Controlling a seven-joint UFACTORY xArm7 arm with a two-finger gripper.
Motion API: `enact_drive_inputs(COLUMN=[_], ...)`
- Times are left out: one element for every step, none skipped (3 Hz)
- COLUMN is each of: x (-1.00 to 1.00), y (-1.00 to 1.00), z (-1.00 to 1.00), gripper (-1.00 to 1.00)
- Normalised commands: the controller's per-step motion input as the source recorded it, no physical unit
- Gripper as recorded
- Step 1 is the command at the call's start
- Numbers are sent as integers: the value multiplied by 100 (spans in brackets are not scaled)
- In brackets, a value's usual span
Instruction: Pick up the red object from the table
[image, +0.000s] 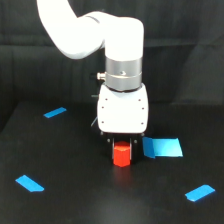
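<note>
The red object (121, 156), a short red-orange block, stands upright near the middle of the black table (75, 200). My gripper (122, 146) hangs straight down from the white arm, directly over the block. Its dark fingers (134, 145) sit against both sides of the block's top, and the jaws look shut on it. The block's lower half shows below the fingers. Its base is at table level, and I cannot tell whether it touches the surface or hangs just above it.
Blue tape pieces lie on the table: a large one (163, 147) just to the exterior view's right of the block, one at the back left (55, 112), one at the front left (29, 183) and one at the front right (200, 192). A black curtain (190, 60) hangs behind.
</note>
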Motion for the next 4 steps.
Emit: enact_drive_inputs(x=[-43,-43,-28,-14], y=[-1,7,-15,-4], z=[89,100,92,92], gripper=[-100,-92,-93,-100])
